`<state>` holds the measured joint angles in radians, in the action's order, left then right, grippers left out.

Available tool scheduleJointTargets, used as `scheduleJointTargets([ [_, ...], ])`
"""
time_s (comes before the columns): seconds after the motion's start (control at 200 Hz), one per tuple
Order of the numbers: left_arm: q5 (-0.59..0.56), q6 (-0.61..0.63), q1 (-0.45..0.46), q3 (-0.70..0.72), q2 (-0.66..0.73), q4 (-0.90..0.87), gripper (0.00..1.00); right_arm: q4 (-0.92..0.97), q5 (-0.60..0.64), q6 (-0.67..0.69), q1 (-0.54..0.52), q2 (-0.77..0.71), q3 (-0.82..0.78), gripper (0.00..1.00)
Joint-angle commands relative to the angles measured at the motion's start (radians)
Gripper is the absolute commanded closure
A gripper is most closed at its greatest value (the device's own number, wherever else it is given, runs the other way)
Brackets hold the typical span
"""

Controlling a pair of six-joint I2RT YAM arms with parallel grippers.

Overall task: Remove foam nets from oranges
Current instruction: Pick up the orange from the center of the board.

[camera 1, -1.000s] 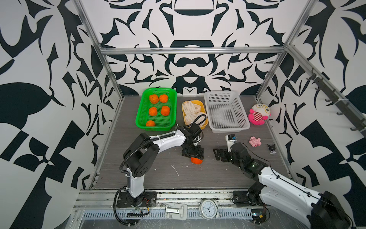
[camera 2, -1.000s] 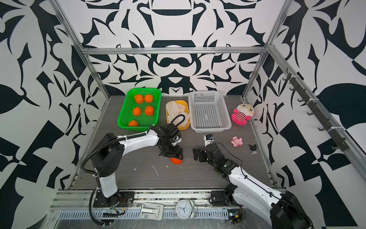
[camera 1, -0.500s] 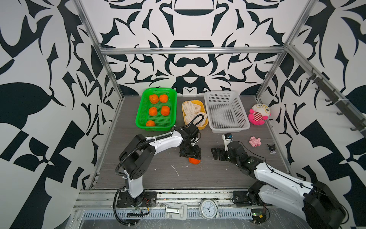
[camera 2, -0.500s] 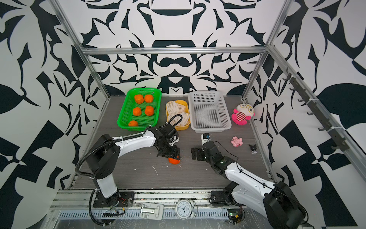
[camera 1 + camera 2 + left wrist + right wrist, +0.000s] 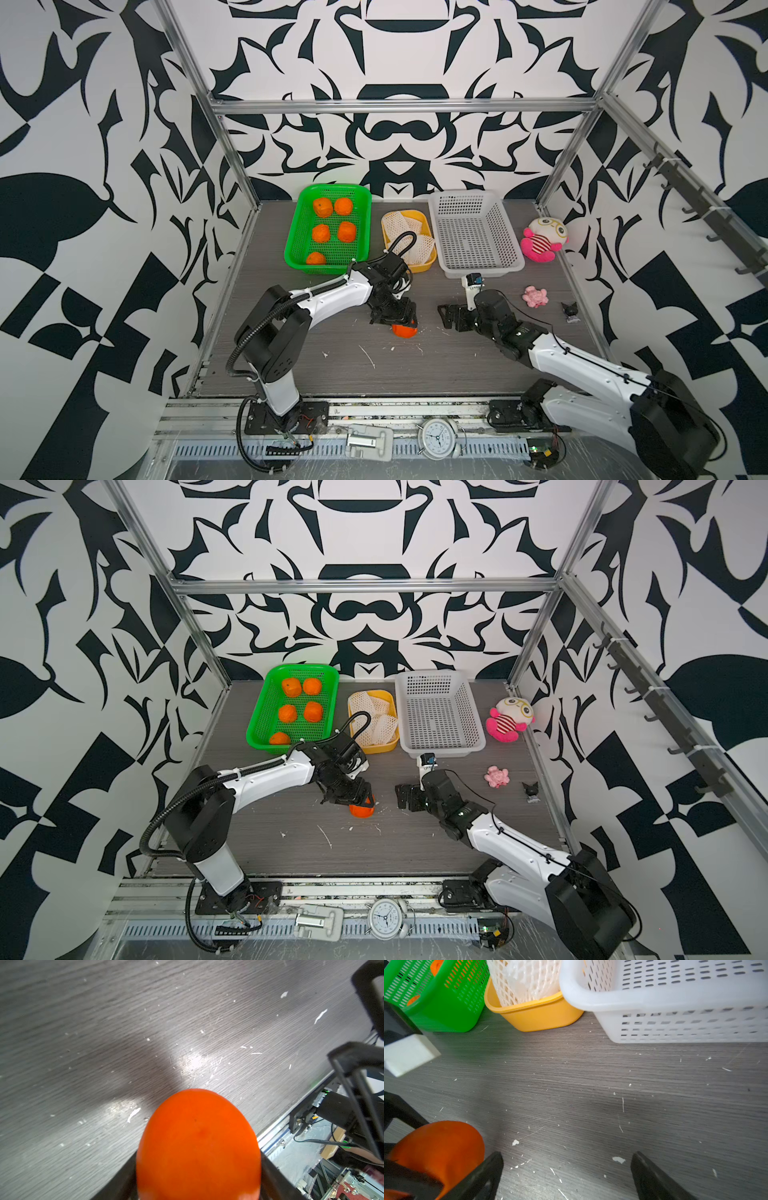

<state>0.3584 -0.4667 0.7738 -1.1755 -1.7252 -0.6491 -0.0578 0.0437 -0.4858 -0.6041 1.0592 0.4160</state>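
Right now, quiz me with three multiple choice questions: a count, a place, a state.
1. How many oranges lie in the green basket? A. three B. four C. five
2. Where are the foam nets? A. yellow tub B. green basket C. white basket
3. The left gripper is: A. open, empty B. shut on a bare orange C. shut on a net
Answers: 1 C, five show in both top views; 2 A, white mesh fills the tub; 3 B, its fingers press the fruit's sides.
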Motion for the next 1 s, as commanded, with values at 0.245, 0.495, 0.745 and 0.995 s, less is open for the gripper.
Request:
scheduleJointTargets([
  [0.245, 0.038, 0.006, -0.036, 0.037, 0.081, -0.039, 0.48, -0.047, -0.01, 0.039, -0.01, 0.048, 0.074, 0.01],
  [0.495, 0.061, -0.014, -0.042, 0.083, 0.089, 0.005, 0.48, -0.164, -0.037, 0.202, -0.017, 0.126, 0.095, 0.01],
  [0.745, 0.049, -0.008, -0.053, 0.084, 0.125, -0.021, 0.49, -0.258, -0.007, 0.25, -0.019, 0.138, 0.075, 0.01],
  [0.995, 0.021, 0.014, -0.081, 0.034, 0.157, -0.109, 0.49, -0.26, -0.001, 0.239, -0.031, 0.112, 0.078, 0.01],
])
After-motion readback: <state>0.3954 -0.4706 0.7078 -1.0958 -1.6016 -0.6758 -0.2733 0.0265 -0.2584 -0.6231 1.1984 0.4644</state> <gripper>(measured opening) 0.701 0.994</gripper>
